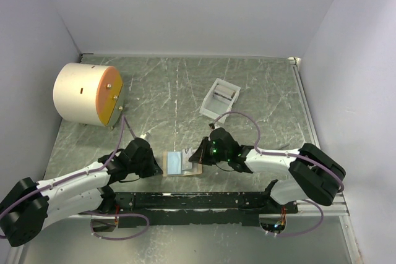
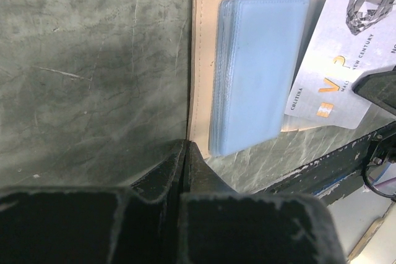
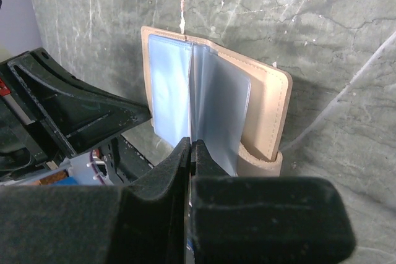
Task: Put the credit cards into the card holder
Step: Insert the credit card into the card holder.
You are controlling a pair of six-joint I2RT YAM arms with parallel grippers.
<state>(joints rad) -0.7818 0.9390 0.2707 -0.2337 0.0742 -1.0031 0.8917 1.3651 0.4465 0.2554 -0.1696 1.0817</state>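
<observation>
The tan wallet (image 1: 179, 164) lies open near the front edge, light-blue sleeves up. It also shows in the left wrist view (image 2: 201, 60) and the right wrist view (image 3: 272, 109). My right gripper (image 1: 198, 156) (image 3: 190, 143) is shut on a silver-white credit card (image 2: 337, 60) with an orange mark, which lies partly over the wallet's right half. My left gripper (image 1: 159, 166) (image 2: 185, 146) is shut, with its tips at the wallet's left edge. The white card holder (image 1: 210, 104) stands farther back, right of centre, with something grey inside. No other cards are in view.
A large cream cylinder (image 1: 86, 94) with an orange face stands at the back left. The black mounting rail (image 1: 198, 201) runs along the near edge just in front of the wallet. White walls close the table on three sides.
</observation>
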